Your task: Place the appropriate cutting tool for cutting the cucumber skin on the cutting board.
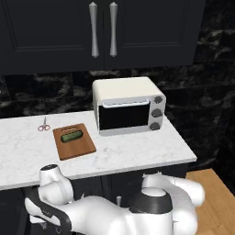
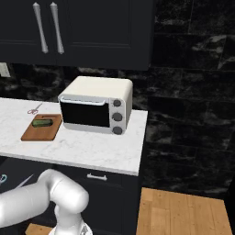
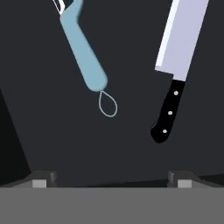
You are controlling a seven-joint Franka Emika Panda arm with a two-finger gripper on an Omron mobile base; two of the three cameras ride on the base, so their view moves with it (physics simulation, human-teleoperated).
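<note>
In the hand view the peeler [image 3: 85, 57] lies on a dark surface, its light-blue handle slanting up to the left and a wire loop at its near end. My gripper [image 3: 112, 180] is open above it, both fingertips wide apart and nothing between them. The long black-handled knife [image 3: 169, 109] lies to the right of the peeler. The reddish-brown cutting board [image 1: 75, 147] [image 2: 34, 133] rests on the white counter. The dark-green cucumber [image 1: 72, 136] [image 2: 41, 122] sits on the board. My arm reaches down below the counter's front edge at the left.
A cream toaster oven [image 1: 128, 106] [image 2: 96, 108] stands on the marble counter [image 1: 137, 151] right of the board. Small pink-handled scissors [image 1: 44, 125] [image 2: 33, 110] lie behind the board. Dark cabinets hang above. A wooden floor [image 2: 183, 213] shows to the right.
</note>
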